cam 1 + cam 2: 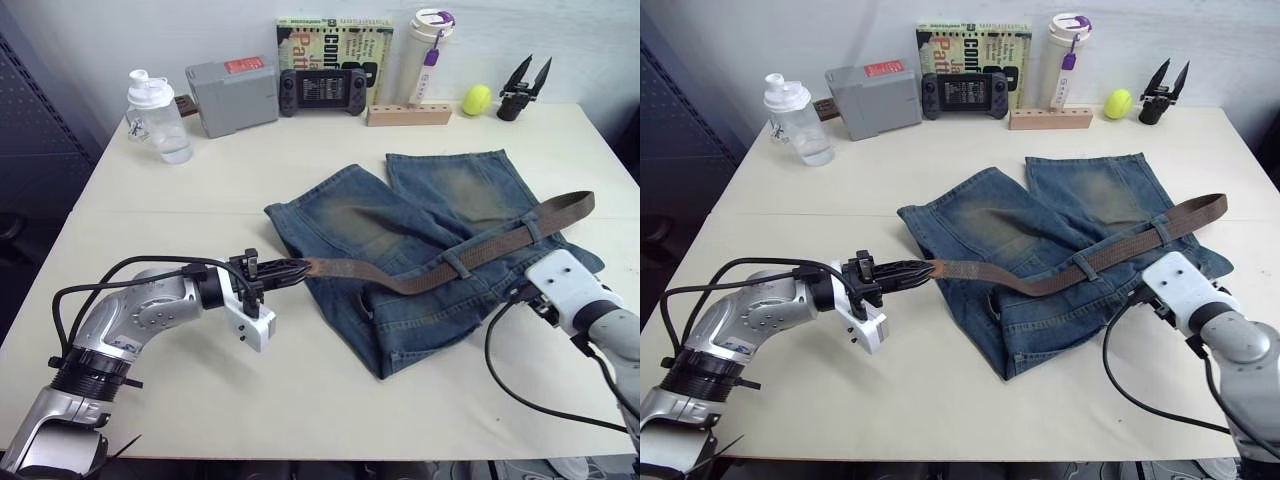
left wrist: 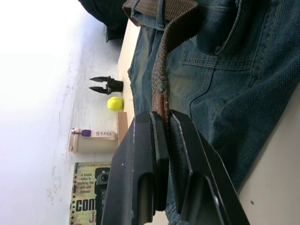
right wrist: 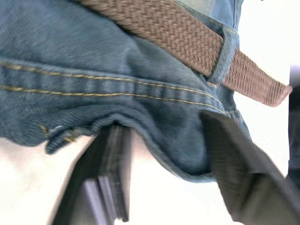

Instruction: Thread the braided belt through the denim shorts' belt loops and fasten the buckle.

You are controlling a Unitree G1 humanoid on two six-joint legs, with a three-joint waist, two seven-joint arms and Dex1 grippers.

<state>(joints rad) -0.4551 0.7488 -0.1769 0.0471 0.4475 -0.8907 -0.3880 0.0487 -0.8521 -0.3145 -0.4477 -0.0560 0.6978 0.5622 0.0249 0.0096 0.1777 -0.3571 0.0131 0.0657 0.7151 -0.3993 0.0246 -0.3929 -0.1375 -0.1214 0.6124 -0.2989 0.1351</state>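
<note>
The shorts (image 1: 430, 250) lay flat near the middle of the surface (image 1: 200, 180), waistband toward the robot and legs pointing away. The belt (image 1: 480, 245) ran diagonally across the waistband, its long axis going from the near left up to the far right, where it doubled back in a fold that stuck out past the denim. It passed under at least two loops (image 1: 452, 266) along the way; the wrist view showed another loop (image 3: 224, 56) wrapped over the weave close to that fold.

The left end effector (image 1: 285, 270) sat just off the shorts' left edge, fingers (image 2: 154, 154) pinched tight on the belt's leather tip, with the strap leading straight away from it toward the right. Which end carried the buckle could not be made out.

The right end effector (image 3: 164, 154) was at the waistband's right corner, its fingers spread wide on either side of the denim hem, gripping nothing. It was the nearer arm to the belt's fold and the remaining loops.

The coming move probably turned on that line: the left arm held the strap along its own axis, so a pull to the left would draw it through the loops, while the right could pin the cloth.

At the back stood a shaker bottle (image 1: 155, 115), partly filled with clear liquid, and a white tumbler (image 1: 425, 55) with its lid on.
</note>
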